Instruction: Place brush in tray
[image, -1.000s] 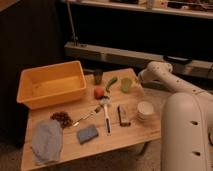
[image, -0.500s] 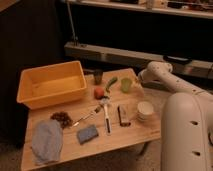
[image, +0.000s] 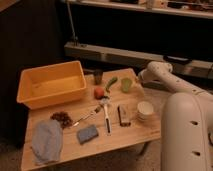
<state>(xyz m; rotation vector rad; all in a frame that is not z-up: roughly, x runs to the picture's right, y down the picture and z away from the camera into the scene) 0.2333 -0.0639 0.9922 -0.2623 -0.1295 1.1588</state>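
Note:
The brush (image: 106, 118) lies flat near the middle of the wooden table (image: 130, 137). Its white handle carries a dark stripe and its pale head points to the far side. The yellow-orange tray (image: 35, 95) stands at the table's far left, and nothing shows inside it. My white arm reaches in from the right. Its gripper (image: 141, 78) hangs by the table's far right edge, just right of a green cup (image: 126, 85), well away from brush and tray. Nothing is seen held.
A silver fork (image: 87, 116) and a dark block (image: 123, 115) flank the brush. Also on the table: a red fruit (image: 99, 93), a green vegetable (image: 110, 83), a dark cup (image: 98, 76), stacked white bowls (image: 145, 110), a blue sponge (image: 87, 133), a grey cloth (image: 47, 141) and a brown clump (image: 62, 118).

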